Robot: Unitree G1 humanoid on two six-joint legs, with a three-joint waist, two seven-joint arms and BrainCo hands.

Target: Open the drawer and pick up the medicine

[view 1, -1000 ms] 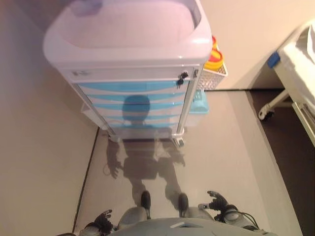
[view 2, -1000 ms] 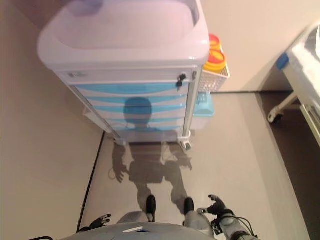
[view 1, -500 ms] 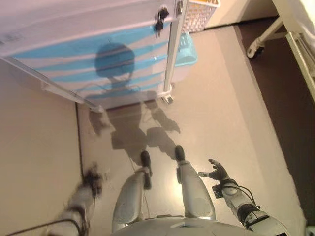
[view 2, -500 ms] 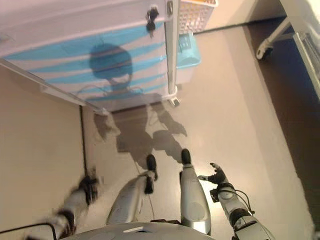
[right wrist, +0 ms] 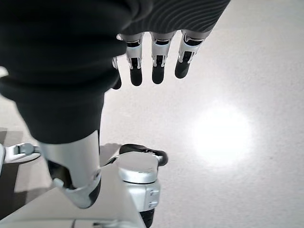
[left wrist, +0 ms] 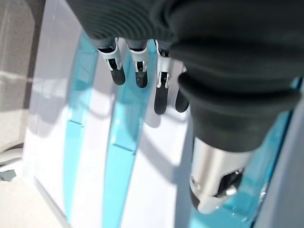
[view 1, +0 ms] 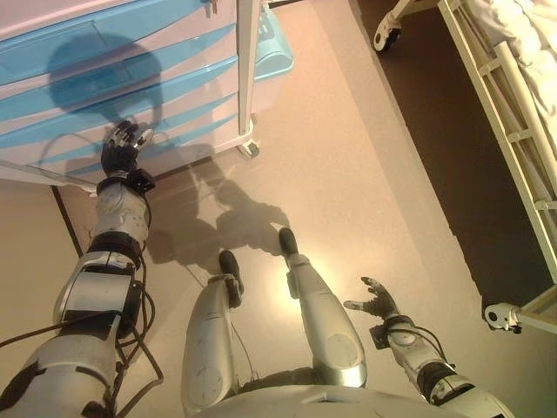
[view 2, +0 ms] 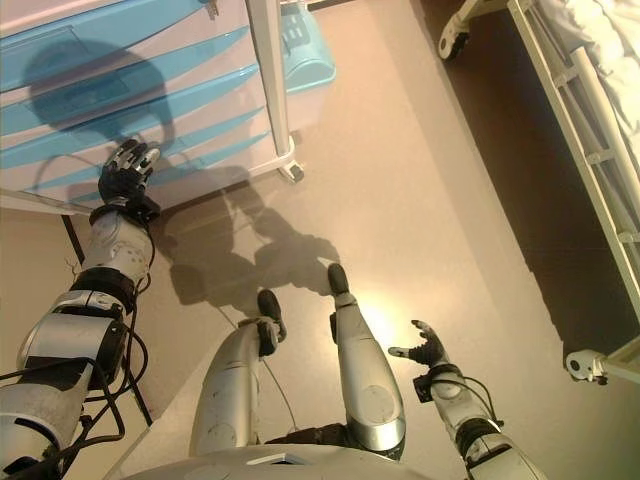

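Note:
A white medical cart point(view 1: 104, 96) with several blue-fronted drawers point(view 1: 130, 87) stands at the upper left, all drawers closed. My left hand point(view 1: 122, 148) is raised in front of the lower drawers, fingers straight and empty; in its wrist view the fingertips point(left wrist: 137, 78) point at the blue drawer strips point(left wrist: 121, 142) without touching. My right hand point(view 1: 374, 300) hangs low at the lower right over the floor, open and empty; it also shows in the right wrist view point(right wrist: 152, 61). No medicine is in view.
A light blue bin point(view 1: 271, 48) hangs on the cart's right side by a cart wheel point(view 1: 250, 150). A white bed frame point(view 1: 513, 148) with wheels point(view 1: 500, 315) stands at the right on a dark floor strip.
The camera has tilted further down. My left arm has swung up from beside my leg to the front of the cart's lower drawers. The right hand has stayed low.

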